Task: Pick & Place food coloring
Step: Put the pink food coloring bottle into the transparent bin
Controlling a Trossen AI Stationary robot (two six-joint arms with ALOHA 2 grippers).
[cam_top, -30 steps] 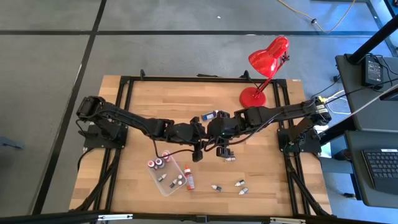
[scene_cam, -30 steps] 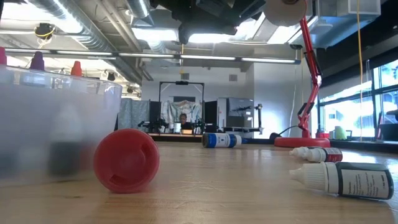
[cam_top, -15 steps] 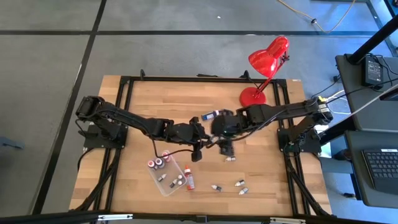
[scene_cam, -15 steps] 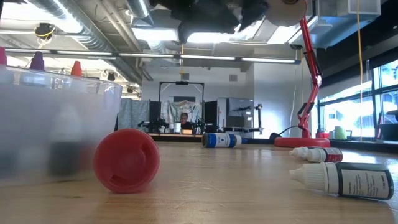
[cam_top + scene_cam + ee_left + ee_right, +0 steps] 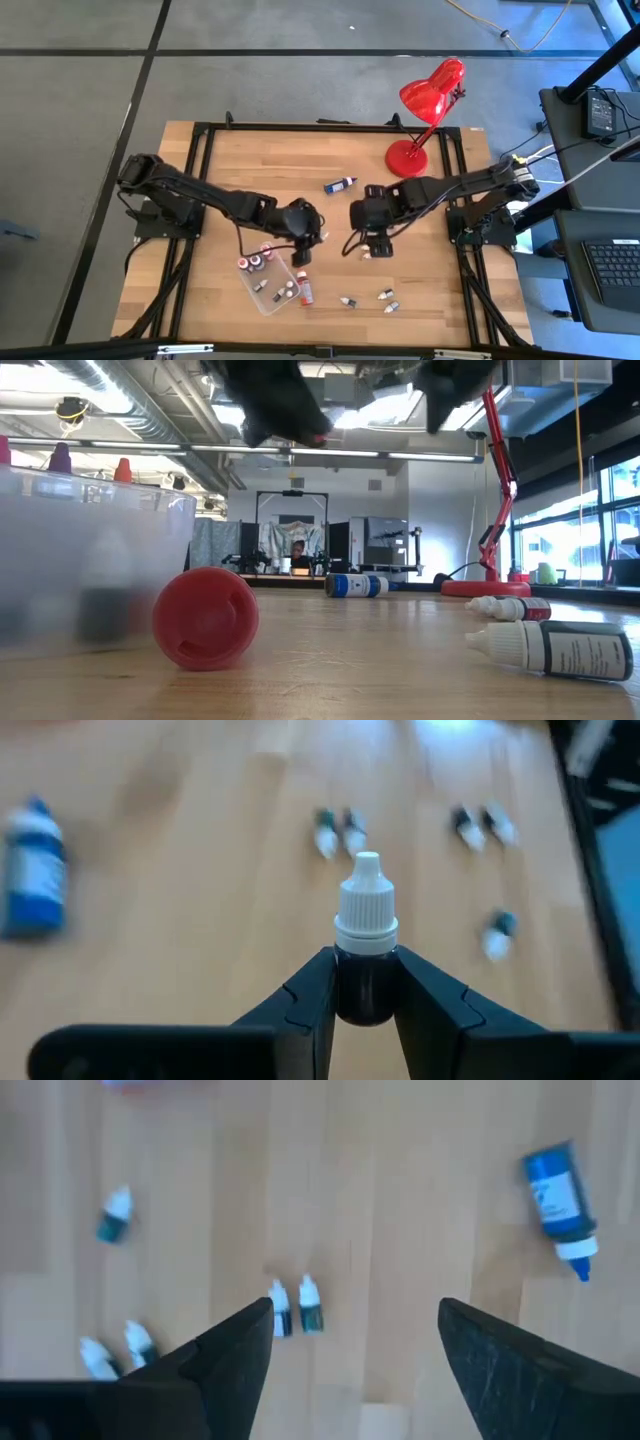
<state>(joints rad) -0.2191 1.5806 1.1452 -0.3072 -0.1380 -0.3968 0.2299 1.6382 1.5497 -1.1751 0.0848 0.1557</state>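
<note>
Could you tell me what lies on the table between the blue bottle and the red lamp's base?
Nothing: in the high view, bare wood separates the blue bottle from the lamp base.

Stuff I can't really make out from here

My left claw (image 5: pixel 365 1010) hides the lower half of the dark bottle (image 5: pixel 365 955) I'm pinching. Labels on the bottles inside the clear tray (image 5: pixel 95 560) are just blurry shapes, and the small ones near it (image 5: pixel 385 295) are too tiny to read.

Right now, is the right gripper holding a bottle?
No. In the right wrist view the right gripper is open, with only the wood table and a small bottle lying on it showing between its fingers.
</note>
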